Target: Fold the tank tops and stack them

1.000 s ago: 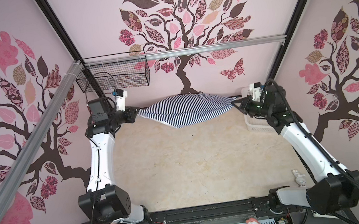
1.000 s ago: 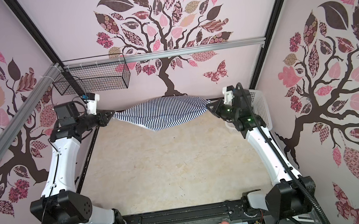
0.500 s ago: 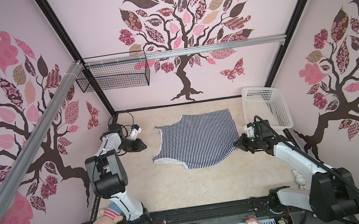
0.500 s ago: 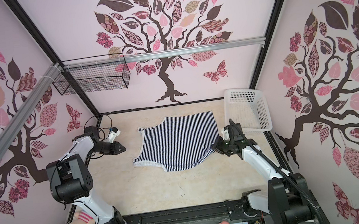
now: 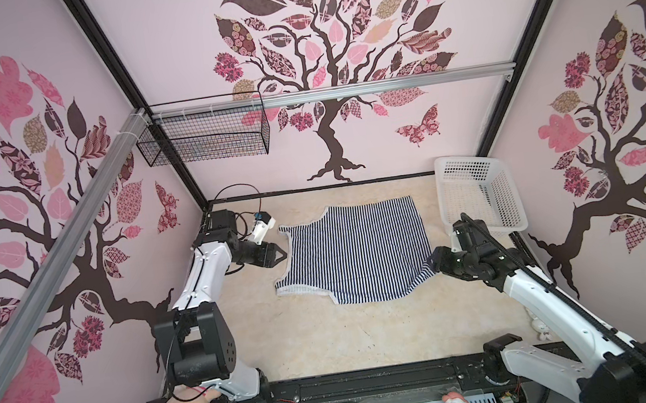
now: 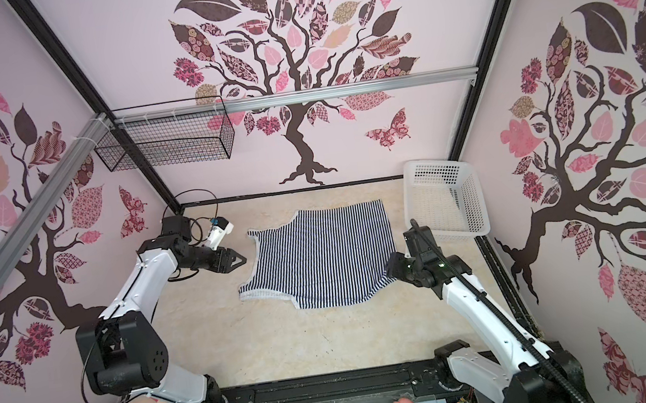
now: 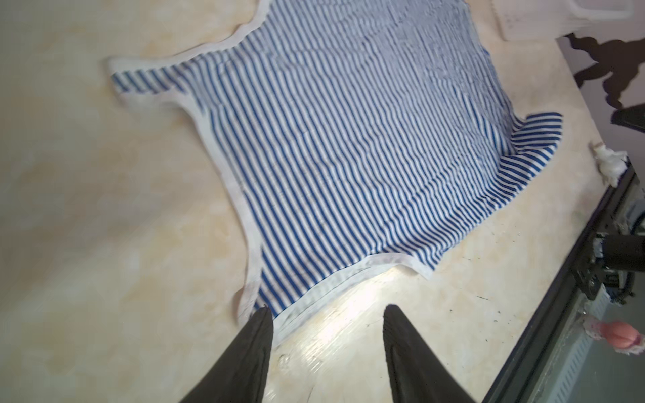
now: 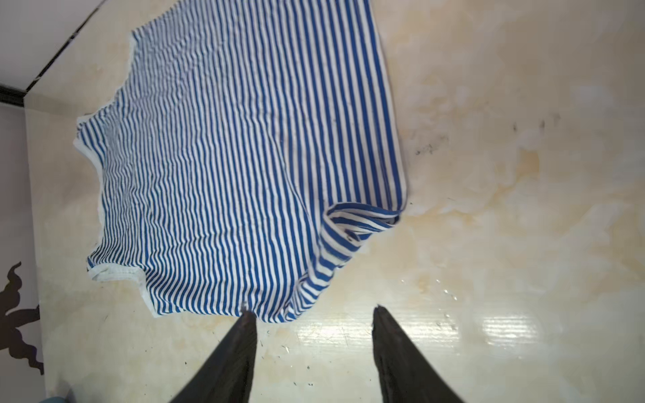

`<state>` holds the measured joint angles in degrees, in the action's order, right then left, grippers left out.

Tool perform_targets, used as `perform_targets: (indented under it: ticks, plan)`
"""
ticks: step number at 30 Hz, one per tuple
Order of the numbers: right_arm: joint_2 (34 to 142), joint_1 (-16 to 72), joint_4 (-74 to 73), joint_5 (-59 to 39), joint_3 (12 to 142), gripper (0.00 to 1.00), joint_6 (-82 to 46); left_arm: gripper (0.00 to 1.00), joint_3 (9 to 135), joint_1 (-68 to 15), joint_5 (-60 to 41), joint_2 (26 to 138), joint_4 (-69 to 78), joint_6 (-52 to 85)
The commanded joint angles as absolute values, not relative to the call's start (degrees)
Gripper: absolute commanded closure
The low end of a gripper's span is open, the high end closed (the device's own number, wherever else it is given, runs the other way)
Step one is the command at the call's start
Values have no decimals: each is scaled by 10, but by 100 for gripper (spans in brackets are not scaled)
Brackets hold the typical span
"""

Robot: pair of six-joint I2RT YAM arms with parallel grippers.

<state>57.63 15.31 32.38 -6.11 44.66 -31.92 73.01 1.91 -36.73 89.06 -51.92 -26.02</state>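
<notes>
The table (image 5: 329,335) carried one tank top (image 5: 354,249), spread flat at its middle with the near right corner rumpled. A white basket (image 5: 475,192) stood far right, apart from it. The left pincer (image 7: 327,308) hovered just beside the top's left edge, jaws apart and empty; the right pincer (image 8: 312,310), likewise parted, was beside the rumpled corner

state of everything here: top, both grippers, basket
navy-and-white striped tank top: unfolded, spread flat on the table, one hem corner rumpled
left gripper: open, empty
right gripper: open, empty
white perforated plastic basket: upright, empty
</notes>
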Motion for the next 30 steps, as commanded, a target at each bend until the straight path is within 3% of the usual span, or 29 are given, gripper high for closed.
perform_targets:
  ticks: [1, 6, 12, 19, 25, 27, 30]
  plan:
    - [585, 170, 334, -36, 461, 48, -319, 45, 721, -23, -371, 905, -517, -255]
    - [633, 170, 305, -10, 447, 39, -311, 44, 718, -60, -326, 971, -495, -251]
    - [690, 169, 248, -6, 446, 37, -306, 44, 714, -60, -294, 1039, -486, -253]
    - [734, 144, 237, 0, 456, 60, -315, 44, 695, -60, -264, 1055, -472, -248]
    - [713, 143, 250, 9, 450, 50, -310, 44, 694, -60, -257, 1074, -467, -240]
    - [711, 143, 246, 2, 441, 50, -311, 44, 695, -60, -257, 1083, -467, -235]
    - [724, 142, 228, -25, 427, 58, -314, 44, 697, -60, -250, 1089, -463, -221]
